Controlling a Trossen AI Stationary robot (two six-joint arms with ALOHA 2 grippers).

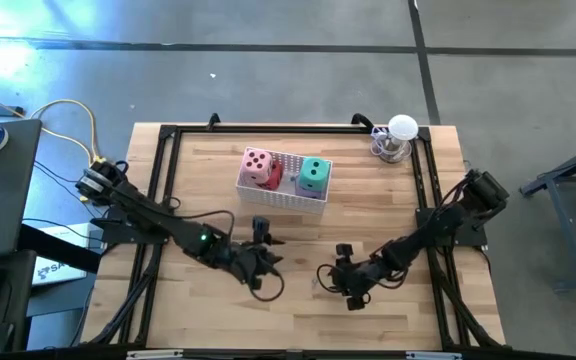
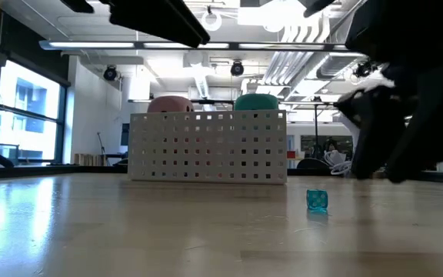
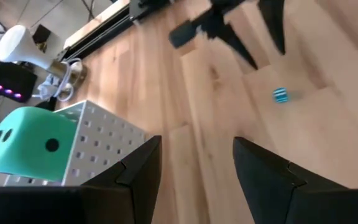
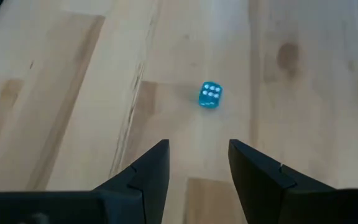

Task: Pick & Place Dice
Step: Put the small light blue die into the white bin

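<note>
A white perforated basket stands at the table's far middle. In it sit a pink die, a red die and a green die; a purple die shows just below the green one. A small clear blue die lies on the bare wood on the basket's near right side. My right gripper is open, just short of this small die, which lies ahead of its fingers and apart from them. My left gripper is open near the basket's near wall and touches nothing.
A white bulb-shaped object on a glass stand sits at the far right corner. Black frame rails run along the table's left, right and far edges. Bare wood lies toward the near edge.
</note>
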